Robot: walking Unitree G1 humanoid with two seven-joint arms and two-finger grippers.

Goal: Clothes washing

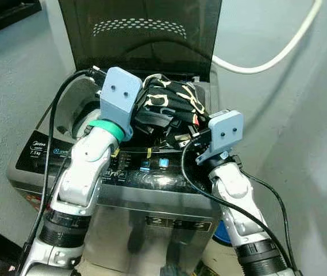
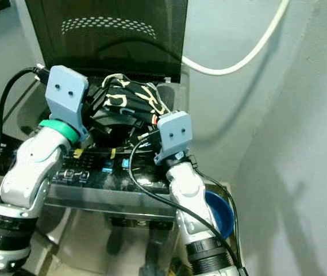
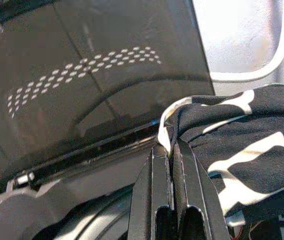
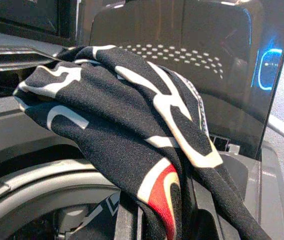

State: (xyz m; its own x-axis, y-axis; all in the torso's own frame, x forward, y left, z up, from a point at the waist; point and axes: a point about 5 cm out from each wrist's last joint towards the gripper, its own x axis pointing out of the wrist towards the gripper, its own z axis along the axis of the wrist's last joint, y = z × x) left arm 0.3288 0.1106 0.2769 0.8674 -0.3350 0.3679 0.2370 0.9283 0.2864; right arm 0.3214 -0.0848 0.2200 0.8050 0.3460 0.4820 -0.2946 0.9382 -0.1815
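A black garment with cream markings [image 1: 169, 103] hangs bunched over the open top of a top-loading washing machine [image 1: 152, 172]. My left gripper [image 3: 171, 150] is shut on a folded edge of the cloth, at the garment's left side above the drum opening [image 1: 74, 123]. My right gripper [image 1: 183, 140] holds the garment's right side. In the right wrist view the garment [image 4: 122, 115] drapes down between and over its fingers, with a red patch at the bottom. The steel drum rim [image 4: 42, 185] lies right below.
The dark lid [image 1: 140, 34] stands upright behind the garment. A control panel [image 1: 146, 167] runs along the machine's front edge. A white hose [image 1: 266, 63] crosses the wall at the right. A blue object [image 2: 220, 213] sits low beside the machine's right side.
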